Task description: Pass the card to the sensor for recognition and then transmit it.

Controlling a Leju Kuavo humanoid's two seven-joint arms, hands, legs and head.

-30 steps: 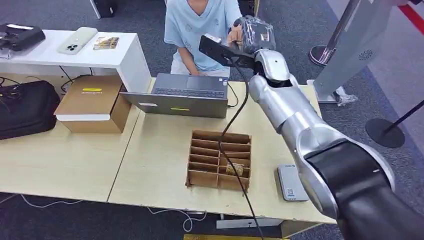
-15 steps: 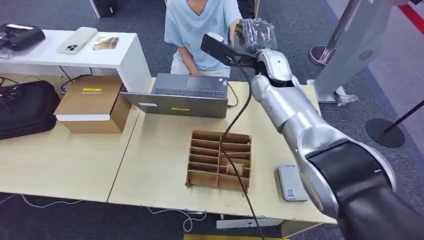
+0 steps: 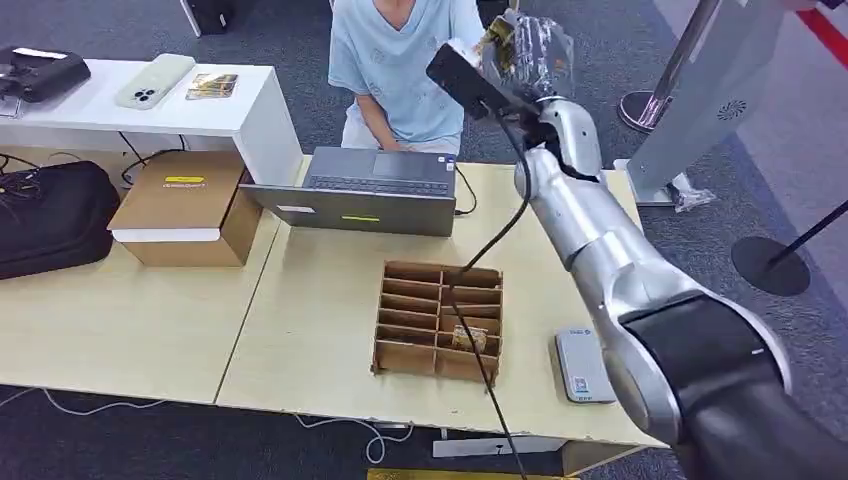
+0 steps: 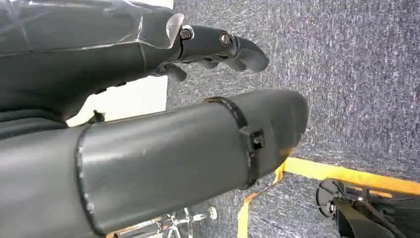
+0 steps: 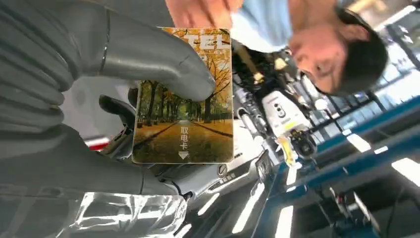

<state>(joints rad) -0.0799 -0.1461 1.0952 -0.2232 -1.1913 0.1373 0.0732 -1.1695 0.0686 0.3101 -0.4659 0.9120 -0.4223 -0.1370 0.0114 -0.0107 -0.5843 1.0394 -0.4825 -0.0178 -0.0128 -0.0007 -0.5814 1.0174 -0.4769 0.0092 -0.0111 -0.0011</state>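
Card: the card [image 5: 185,96], printed with an autumn avenue, is pinched between the thumb and fingers of the right hand [image 3: 525,55], raised high over the far edge of the table [image 3: 300,300], just in front of the person [image 3: 400,60] seated there.
Right hand: closed on the card; a person's hand [image 5: 203,10] touches the card's far end in the right wrist view.
Left hand: the left hand [image 4: 148,74] hangs over the grey carpet, fingers loosely curled, holding nothing.
Progress: judging by the position, the card is well away from the sensor [image 3: 583,365], which lies flat near the table's front right corner, so the hand-over looks to be the step in hand; whether the reading was made cannot be told.
Left to do: carrying the card away from the person's hand.
Around: a divided cardboard tray [image 3: 438,320], an open laptop [image 3: 370,190], a cardboard box [image 3: 185,205], a black bag [image 3: 50,215].
In the way: a black cable [image 3: 480,260] trails from the wrist across the tray.
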